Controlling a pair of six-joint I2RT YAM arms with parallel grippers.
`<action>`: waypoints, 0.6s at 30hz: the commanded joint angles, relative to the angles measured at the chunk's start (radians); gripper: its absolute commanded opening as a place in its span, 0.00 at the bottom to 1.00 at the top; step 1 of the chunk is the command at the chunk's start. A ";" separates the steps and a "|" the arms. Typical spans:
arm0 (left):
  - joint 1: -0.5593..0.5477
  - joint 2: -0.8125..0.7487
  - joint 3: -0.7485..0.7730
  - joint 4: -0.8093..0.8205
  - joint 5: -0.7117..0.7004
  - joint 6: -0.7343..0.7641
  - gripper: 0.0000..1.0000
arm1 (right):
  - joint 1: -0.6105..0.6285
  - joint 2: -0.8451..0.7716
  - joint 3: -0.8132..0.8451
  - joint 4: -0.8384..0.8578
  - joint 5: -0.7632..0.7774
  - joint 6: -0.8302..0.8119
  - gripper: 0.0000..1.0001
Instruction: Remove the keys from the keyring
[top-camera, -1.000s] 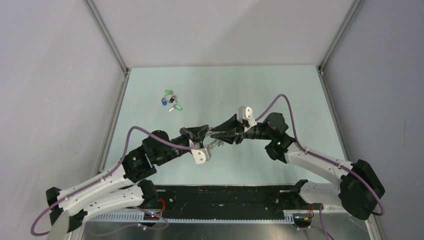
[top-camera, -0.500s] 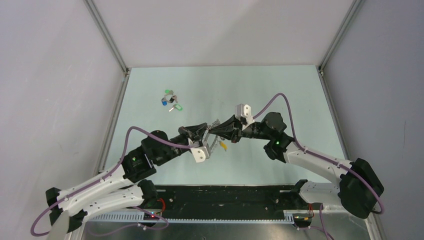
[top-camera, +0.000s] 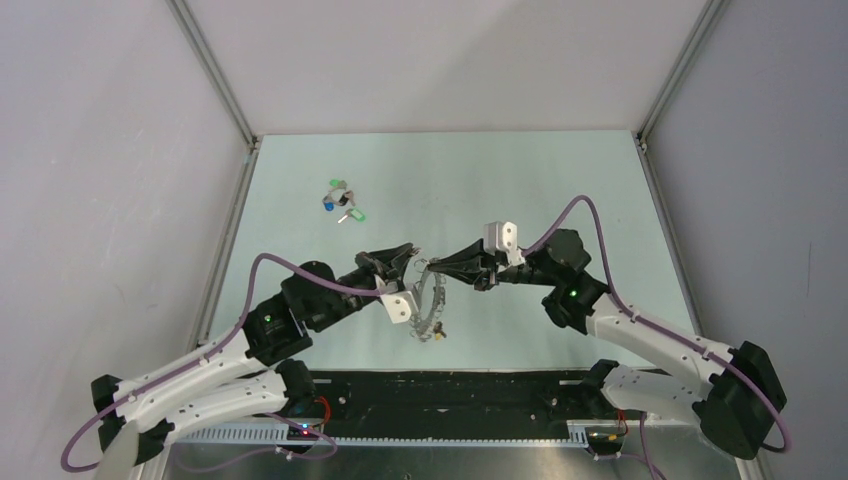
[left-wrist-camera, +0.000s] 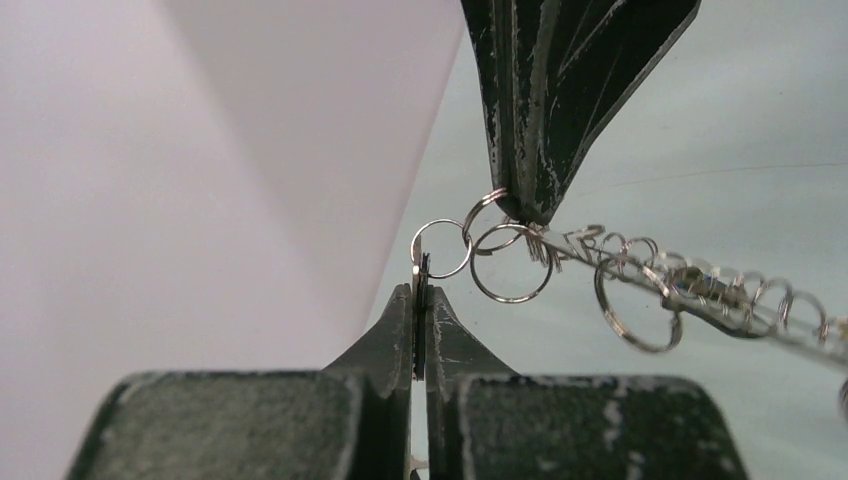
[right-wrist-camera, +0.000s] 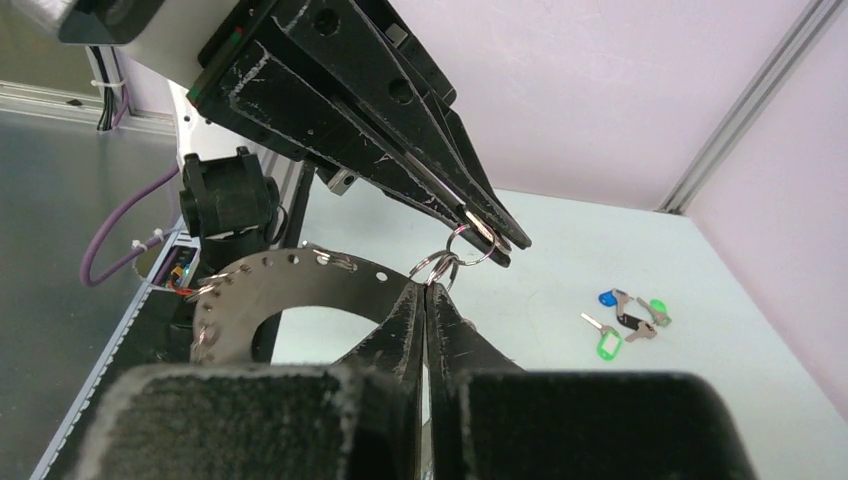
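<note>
Keyring (top-camera: 428, 300) hung over the table's (top-camera: 560, 180) near middle: left gripper (left-wrist-camera: 420, 292) shut tight on a key on a wire loop (left-wrist-camera: 440, 248), right gripper (right-wrist-camera: 426, 288) pinching its rim alongside. Unhooking step, I reckoned; next I'd need a steady pull apart.
</note>
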 joint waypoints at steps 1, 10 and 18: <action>-0.002 -0.009 0.021 0.068 0.014 -0.005 0.00 | 0.006 -0.044 -0.018 0.092 -0.012 -0.027 0.00; -0.002 0.002 0.022 0.054 0.078 -0.015 0.00 | 0.008 -0.038 -0.048 0.246 0.046 0.020 0.00; -0.003 0.014 0.025 0.045 0.103 -0.015 0.00 | 0.009 -0.022 -0.049 0.352 0.054 0.067 0.00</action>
